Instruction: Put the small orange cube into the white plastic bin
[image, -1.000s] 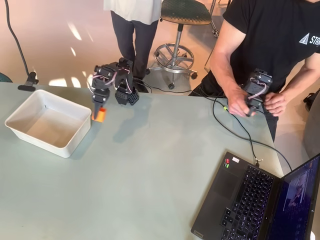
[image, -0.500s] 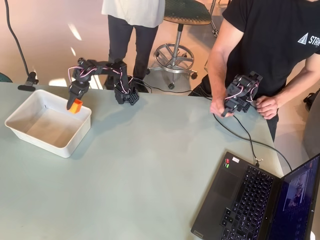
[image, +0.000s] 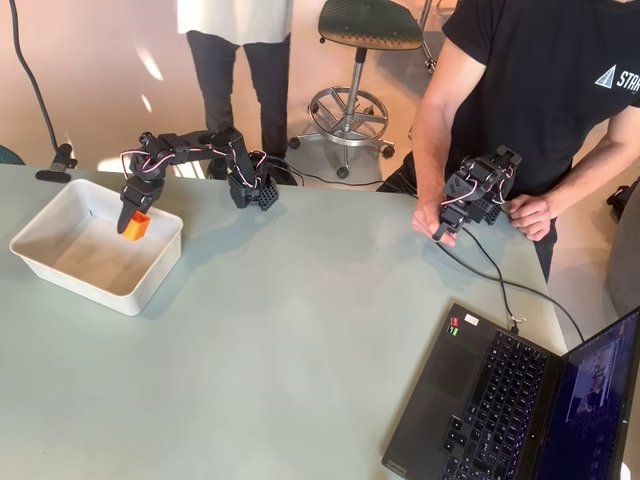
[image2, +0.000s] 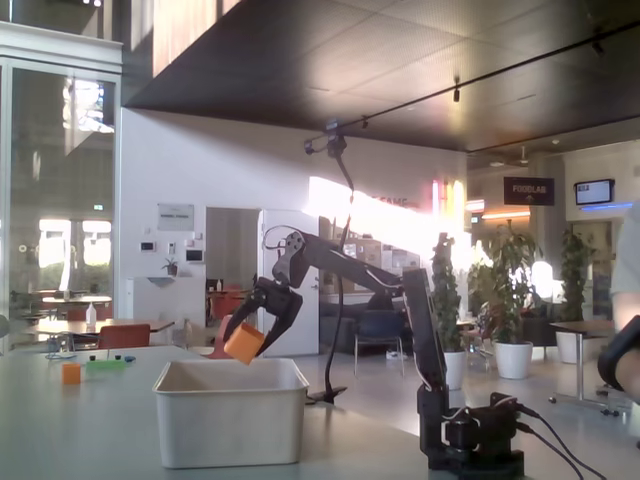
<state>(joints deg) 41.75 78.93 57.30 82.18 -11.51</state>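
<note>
The small orange cube (image: 136, 226) (image2: 243, 343) hangs in the air above the white plastic bin (image: 60, 265) (image2: 228, 428), over the bin's right inner part in the overhead view. My gripper (image: 131, 224) (image2: 250, 335) is shut on the cube, pointing downward. In the fixed view the cube floats just above the bin's rim, clear of the walls. The black arm stretches from its base (image: 254, 190) at the table's far edge out to the left.
A laptop (image: 510, 400) lies open at the table's front right with a cable running to it. A stool (image: 350, 60) and a standing person are behind the table. In the fixed view, a small orange block (image2: 70, 373) and a green piece (image2: 103, 365) lie far left.
The arm has swung left, carrying the cube from beside the bin's right wall to over the bin's interior. The gripper stayed shut on the cube.
</note>
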